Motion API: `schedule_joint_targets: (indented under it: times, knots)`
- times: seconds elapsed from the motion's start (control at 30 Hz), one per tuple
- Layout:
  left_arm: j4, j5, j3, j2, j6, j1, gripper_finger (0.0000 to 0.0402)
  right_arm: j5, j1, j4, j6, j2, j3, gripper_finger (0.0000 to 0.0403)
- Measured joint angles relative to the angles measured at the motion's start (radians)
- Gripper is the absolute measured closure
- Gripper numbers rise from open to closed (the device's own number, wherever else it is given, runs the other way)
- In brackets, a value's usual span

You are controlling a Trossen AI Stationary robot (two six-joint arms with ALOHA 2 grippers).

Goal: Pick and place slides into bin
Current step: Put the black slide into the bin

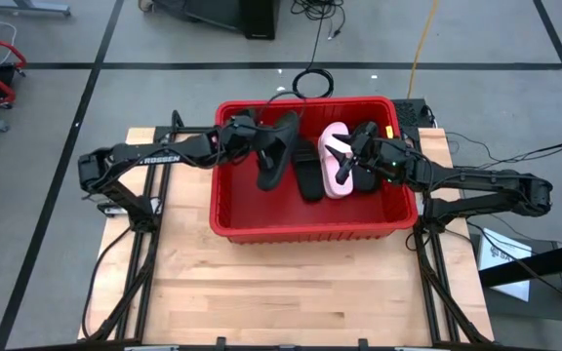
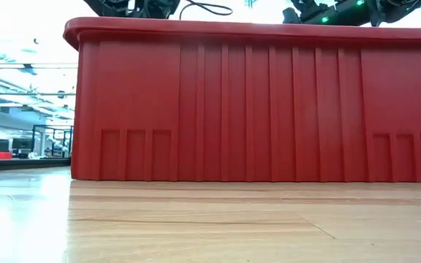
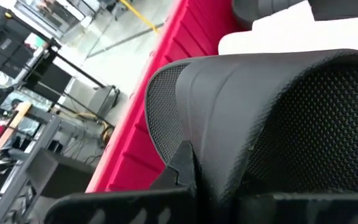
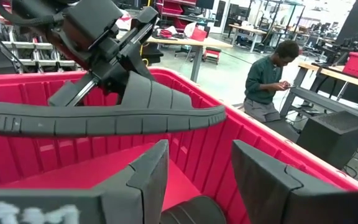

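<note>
The large ribbed bright red plastic bin (image 1: 305, 226) at table centre already holds a pale pink-white slide (image 1: 335, 161) toward 2 o'clock and a matte black slide (image 1: 309, 175) beside it. The left gripper (image 1: 259, 136), clamped on another matte black strapped sandal (image 1: 273, 156), hangs it over the bin's 11 o'clock corner, not yet released. The right gripper (image 1: 359, 154), fingers apart and empty, hovers above the bin at 2 o'clock. No slides show on the wooden table (image 1: 291, 288), so the job looks nearly finished.

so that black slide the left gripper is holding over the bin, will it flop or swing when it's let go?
Probably stiff: the black slide juts out level from the left gripper, shut on its strap, without sagging. Probably light, foam-like. Released above the bin, it may land tilted on other slides.
</note>
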Motion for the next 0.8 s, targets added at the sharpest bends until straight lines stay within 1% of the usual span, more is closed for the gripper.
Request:
schedule_joint_targets:
  times: [0.1,0.2,0.3,0.4,0.43,0.53,0.63,0.8]
  knots:
    - [-0.066,-0.033,0.074,0.041,0.006,-0.016,0.0401,0.001,0.0,0.0,0.014,0.0,0.0,0.0238]
    - [-0.159,-0.099,0.15,0.097,0.038,-0.035,0.0401,0.001,0.001,-0.002,0.016,0.0,0.0,0.0238]
    - [-0.202,-0.124,0.209,0.151,0.009,-0.047,0.0401,0.001,0.005,-0.01,0.02,0.0,0.0,0.0238]
    - [-0.188,-0.14,0.247,0.193,-0.02,-0.058,0.0401,0.002,0.005,-0.017,0.019,-0.004,0.0,0.0238]
    - [-0.196,-0.159,0.253,0.205,-0.02,-0.064,0.0401,0.004,0.005,-0.015,0.019,-0.005,0.0,0.0238]
    - [-0.193,-0.217,0.266,0.238,-0.019,-0.075,0.0401,0.045,0.006,-0.028,0.012,-0.023,0.0,0.0238]
    - [-0.199,-0.234,0.288,0.279,-0.019,-0.078,0.0401,0.073,0.009,-0.049,0.005,-0.046,0.0,0.0238]
    - [-0.263,-0.296,0.357,0.362,-0.008,-0.093,0.0401,0.085,0.01,-0.064,0.001,-0.073,0.0,0.0238]
